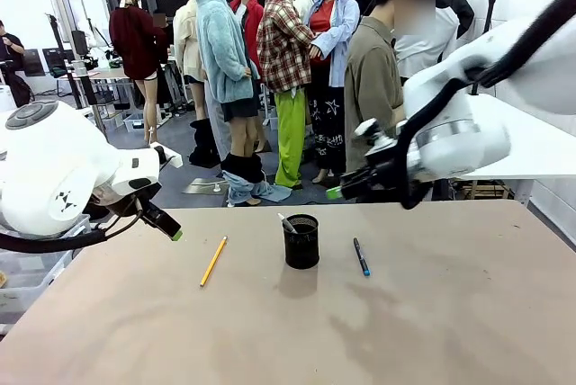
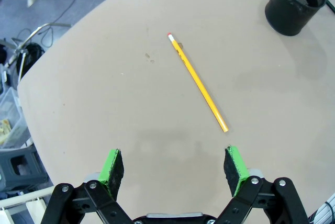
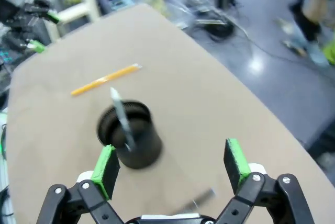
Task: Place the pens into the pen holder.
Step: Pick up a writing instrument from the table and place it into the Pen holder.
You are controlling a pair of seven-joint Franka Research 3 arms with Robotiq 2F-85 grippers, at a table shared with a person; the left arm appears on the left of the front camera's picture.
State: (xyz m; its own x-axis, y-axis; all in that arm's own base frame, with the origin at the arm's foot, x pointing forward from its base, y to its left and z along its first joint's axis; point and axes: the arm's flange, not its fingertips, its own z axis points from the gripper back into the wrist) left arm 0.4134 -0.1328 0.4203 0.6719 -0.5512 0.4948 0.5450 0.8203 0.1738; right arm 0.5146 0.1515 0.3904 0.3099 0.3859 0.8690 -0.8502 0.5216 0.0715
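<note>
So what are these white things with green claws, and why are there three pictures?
They are two robot arms. Each ends in a gripper, a claw with two green-padded fingers.

The front picture comes from a camera between the arms, looking across the brown table. The left gripper hangs over the table's left edge and the right gripper hangs above the far edge.

The other two pictures come from small cameras on the wrists, looking down past the claws. That is the left gripper again, and the right one.

On the table lie a yellow pencil and a dark pen with a blue tip. Between them stands a black mesh cup with a silver-grey pen already inside.

Both claws are open and hold nothing.
</note>
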